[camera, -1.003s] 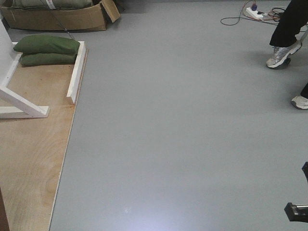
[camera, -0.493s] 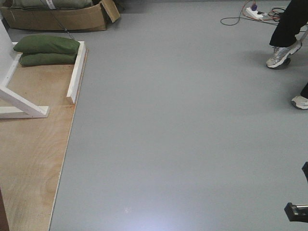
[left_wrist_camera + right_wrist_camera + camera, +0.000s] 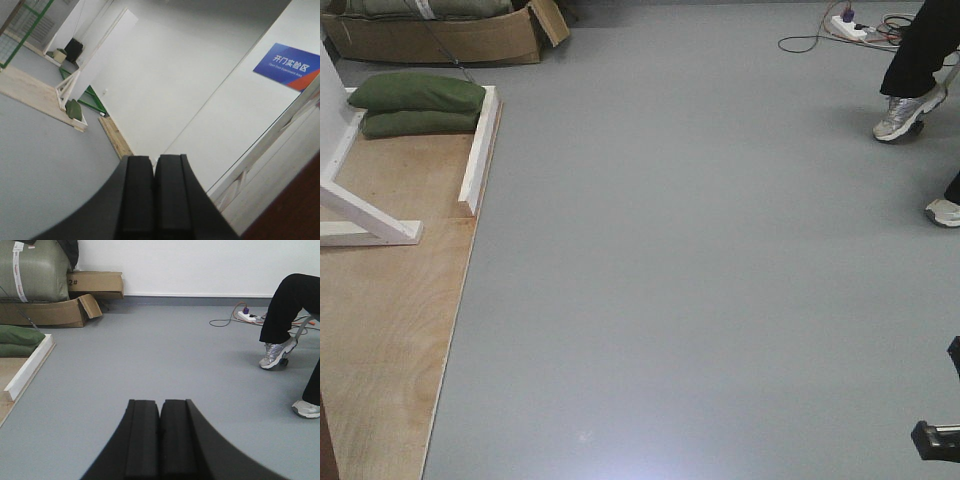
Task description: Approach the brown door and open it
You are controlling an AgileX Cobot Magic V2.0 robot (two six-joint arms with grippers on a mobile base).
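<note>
Only slivers of the brown door show: a reddish-brown patch in the bottom right corner of the left wrist view and a dark brown strip at the bottom left edge of the front view. Its lock plate and keys are out of view. My left gripper is shut and empty, pointing at a white wall with a blue sign. My right gripper is shut and empty, held over the grey floor.
A plywood base with white wooden braces and green sandbags lies at the left. A cardboard box stands behind it. A person's legs and a power strip are at the far right.
</note>
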